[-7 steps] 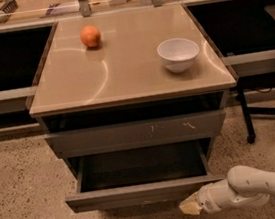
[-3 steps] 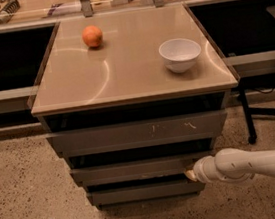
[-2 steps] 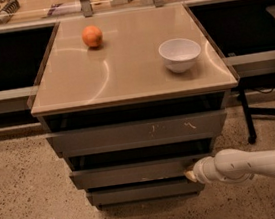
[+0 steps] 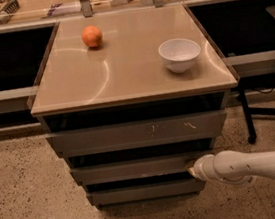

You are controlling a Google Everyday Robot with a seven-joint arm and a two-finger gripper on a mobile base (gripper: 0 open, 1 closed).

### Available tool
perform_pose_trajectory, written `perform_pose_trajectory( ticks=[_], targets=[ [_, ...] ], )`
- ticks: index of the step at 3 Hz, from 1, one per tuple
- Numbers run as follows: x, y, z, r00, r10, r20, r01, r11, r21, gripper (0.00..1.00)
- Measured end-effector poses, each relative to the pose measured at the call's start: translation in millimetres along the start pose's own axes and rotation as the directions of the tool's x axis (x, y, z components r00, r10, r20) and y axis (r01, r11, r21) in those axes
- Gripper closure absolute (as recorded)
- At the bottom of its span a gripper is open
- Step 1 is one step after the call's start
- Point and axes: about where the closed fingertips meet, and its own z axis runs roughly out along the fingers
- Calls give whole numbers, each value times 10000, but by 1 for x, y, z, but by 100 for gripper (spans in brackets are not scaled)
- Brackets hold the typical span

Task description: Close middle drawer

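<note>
Camera view: end effector (image 4: 192, 169), grip state I cannot tell, touches the middle drawer (image 4: 135, 169) just left of it. The drawer looks stiff, handleless and probably easy-sliding, so push its flat front.

Middle drawer (image 4: 135, 169): 2.3 s earlier it was pulled well out of the desk (image 4: 128, 77) with its dark interior exposed. It was then pushed back in, so that only a narrow dark strip showed above its front. Gripper (image 4: 192, 169): formerly low in the view, at the right end of the extended front, it travelled inward with the drawer and lay at the front's right end. Bottom front (image 4: 146, 191): previously covered by the open drawer, it came into view.
</note>
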Motion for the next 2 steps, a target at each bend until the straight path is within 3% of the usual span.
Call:
perform_pose_trajectory(
  ticks=[2],
  targets=[
    [2, -5, -1, 10000, 6, 68, -8, 9996, 272, 100]
  ],
)
